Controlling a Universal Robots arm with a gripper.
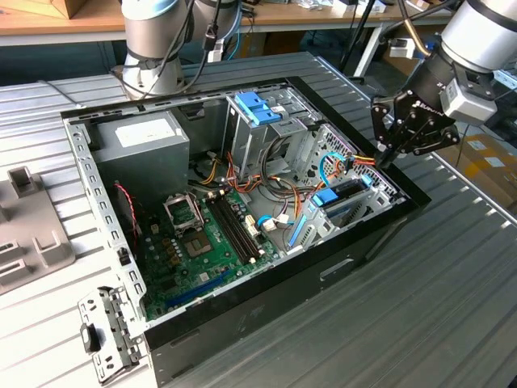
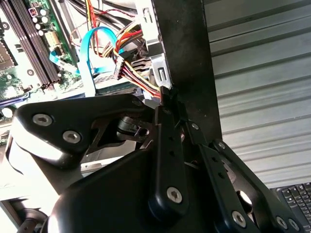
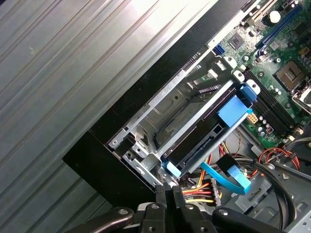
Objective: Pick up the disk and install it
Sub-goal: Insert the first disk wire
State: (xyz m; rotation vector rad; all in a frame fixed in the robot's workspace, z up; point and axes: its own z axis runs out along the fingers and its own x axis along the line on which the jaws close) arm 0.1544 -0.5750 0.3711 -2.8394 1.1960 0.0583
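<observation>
The disk (image 1: 346, 196) lies in the metal drive bay (image 1: 367, 174) at the case corner on the exterior view's right, blue rails along its sides. In the first wrist view the disk (image 3: 197, 141) sits seated in the bay (image 3: 146, 145), with a blue tab at one end. My gripper (image 1: 385, 155) hovers just above the case's edge beside the bay, holding a bundle of coloured wires (image 3: 201, 188). Its fingers (image 3: 162, 194) are shut on the wires. In the second wrist view the gripper (image 2: 168, 93) points at the case's black edge next to a wire plug (image 2: 121, 65).
The open black computer case (image 1: 242, 311) lies on a ribbed metal table (image 1: 436, 307). Inside are a motherboard (image 1: 202, 242), a grey power supply box (image 1: 141, 145) and a tall cage with a light-blue top (image 1: 260, 109). A grey bracket (image 1: 28, 234) and a metal plate (image 1: 105, 331) lie at the exterior view's left.
</observation>
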